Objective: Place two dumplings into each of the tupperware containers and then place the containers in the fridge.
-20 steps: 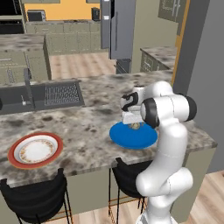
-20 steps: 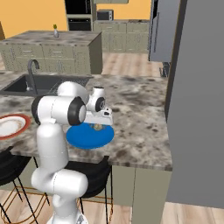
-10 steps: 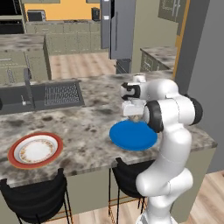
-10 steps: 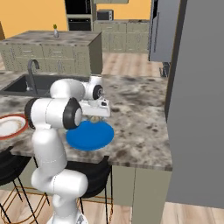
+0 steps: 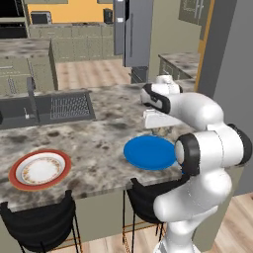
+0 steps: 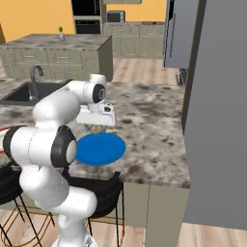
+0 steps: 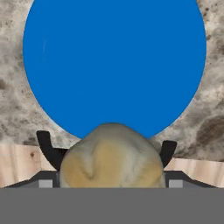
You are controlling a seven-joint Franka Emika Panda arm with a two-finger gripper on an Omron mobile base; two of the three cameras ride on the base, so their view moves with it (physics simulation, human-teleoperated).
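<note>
The gripper (image 7: 112, 151) is clamped on a dumpling (image 7: 112, 155), and the hand view makes that plain: the pale tan crinkled lump sits squarely between the two dark fingertips (image 7: 47, 148), bulging but leaving most of both in view, and its lower edge is hidden behind the grey gripper body at the bottom of the frame. Below it lies the flat round blue disc (image 7: 113, 61), its top cut by the frame edge, on the speckled stone counter (image 7: 205, 109), with a strip of wood floor past the counter's edge. From the left base view the hand hangs above the far rim of that blue disc (image 5: 149, 152), but the fingers are hard to make out under the white wrist and only a tan smudge hints at the dumpling (image 5: 161, 131). The right base view gives the same story from the other side: the gripper (image 6: 98, 126) is tucked under the white hand block above the blue disc (image 6: 100, 148), the dumpling barely a tan fleck there. The left base view offers the round plate with the red-orange rim (image 5: 39, 169) well to the left, the dark sink (image 5: 47, 107) behind it, and the grey fridge (image 5: 132, 32) across the room; in the right base view the plate is mostly hidden behind the arm, and a grey panel (image 6: 217, 111) blocks the right side.
</note>
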